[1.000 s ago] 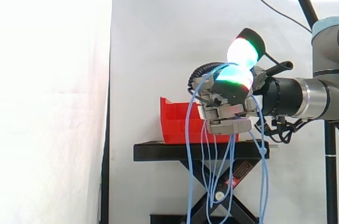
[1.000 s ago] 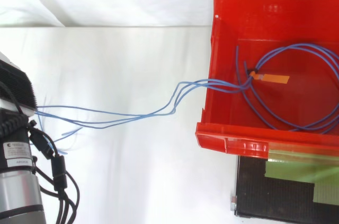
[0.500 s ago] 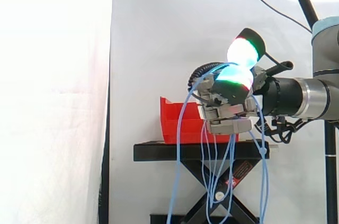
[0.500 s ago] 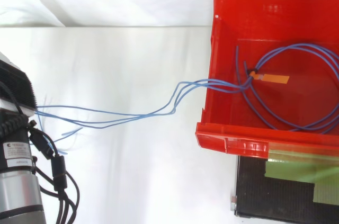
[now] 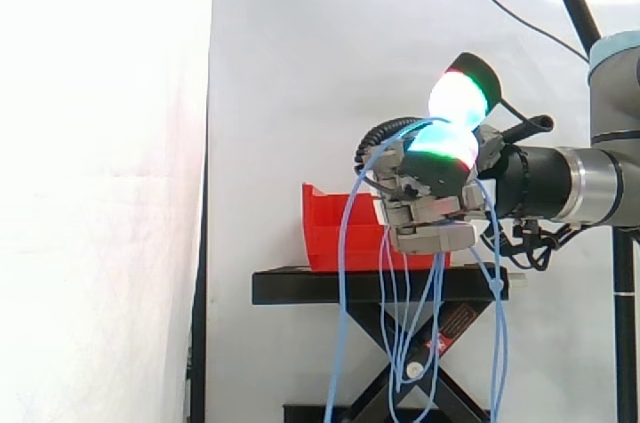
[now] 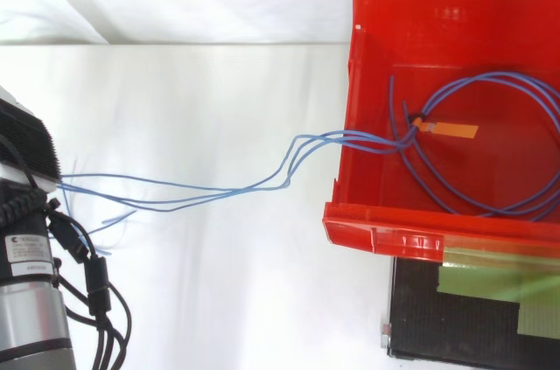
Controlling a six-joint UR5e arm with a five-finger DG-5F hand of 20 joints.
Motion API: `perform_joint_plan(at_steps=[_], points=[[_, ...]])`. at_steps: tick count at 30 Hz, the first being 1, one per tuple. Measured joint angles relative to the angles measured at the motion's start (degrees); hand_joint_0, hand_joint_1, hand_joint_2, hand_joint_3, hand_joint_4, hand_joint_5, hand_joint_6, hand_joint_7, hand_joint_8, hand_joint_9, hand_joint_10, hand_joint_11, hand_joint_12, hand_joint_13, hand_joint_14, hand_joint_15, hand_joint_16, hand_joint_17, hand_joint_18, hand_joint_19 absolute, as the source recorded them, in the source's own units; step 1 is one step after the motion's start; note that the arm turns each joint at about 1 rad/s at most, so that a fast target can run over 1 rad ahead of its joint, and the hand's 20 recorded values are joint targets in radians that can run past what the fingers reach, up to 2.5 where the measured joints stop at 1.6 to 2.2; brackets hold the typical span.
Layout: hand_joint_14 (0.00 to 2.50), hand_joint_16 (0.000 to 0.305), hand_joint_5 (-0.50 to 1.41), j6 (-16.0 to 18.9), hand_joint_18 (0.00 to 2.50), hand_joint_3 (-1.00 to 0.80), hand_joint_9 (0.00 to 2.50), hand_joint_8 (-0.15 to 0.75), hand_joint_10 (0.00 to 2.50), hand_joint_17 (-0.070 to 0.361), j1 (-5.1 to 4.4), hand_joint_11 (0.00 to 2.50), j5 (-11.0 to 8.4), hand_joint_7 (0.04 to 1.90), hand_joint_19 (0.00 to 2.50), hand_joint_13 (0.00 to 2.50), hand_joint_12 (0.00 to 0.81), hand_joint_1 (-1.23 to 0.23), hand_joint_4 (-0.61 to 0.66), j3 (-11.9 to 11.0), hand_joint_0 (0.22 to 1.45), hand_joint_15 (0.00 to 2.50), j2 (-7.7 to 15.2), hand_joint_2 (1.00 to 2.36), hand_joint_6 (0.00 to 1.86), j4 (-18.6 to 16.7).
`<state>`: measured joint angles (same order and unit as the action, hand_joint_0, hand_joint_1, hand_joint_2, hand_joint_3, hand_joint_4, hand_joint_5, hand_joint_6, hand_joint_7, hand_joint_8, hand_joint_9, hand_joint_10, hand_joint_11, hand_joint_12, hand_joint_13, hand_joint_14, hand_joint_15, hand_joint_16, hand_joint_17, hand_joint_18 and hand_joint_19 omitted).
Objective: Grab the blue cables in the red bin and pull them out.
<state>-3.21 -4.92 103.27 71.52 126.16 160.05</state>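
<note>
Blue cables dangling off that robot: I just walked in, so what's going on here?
The robot's hand, raised clear of the red bin on the black stand, is curled round a bundle of blue cables. Some strands dangle below the hand; others trail into the bin, where a loop lies inside. They aren't fully out.

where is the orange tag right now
In the top view, right side, the orange tag lies in the red bin where the blue cables cross.

One hanging strand of the blue cables (image 5: 341, 283) held in my hand (image 5: 428, 211) is swinging back inward after swaying outward.
</note>
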Motion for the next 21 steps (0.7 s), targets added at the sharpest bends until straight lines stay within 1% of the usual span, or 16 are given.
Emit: perform_joint_plan(at_steps=[11, 21], points=[[2.5, 0.03, 0.65, 0.0, 1.26, -0.6, 1.17, 0.284, 1.05, 0.069, 0.0, 1.35, 0.0, 0.15, 1.22, 1.03, 0.257, -1.04, 0.07, 0.0, 1.03, 0.74, 0.02, 1.01, 1.52, 0.0], [2.5, 0.031, 0.65, 0.0, 1.27, -0.59, 1.16, 0.275, 1.03, 0.069, 0.0, 1.35, 0.0, 0.15, 1.23, 1.03, 0.259, -1.04, 0.07, 0.01, 1.03, 0.74, 0.01, 1.01, 1.52, 0.0]])
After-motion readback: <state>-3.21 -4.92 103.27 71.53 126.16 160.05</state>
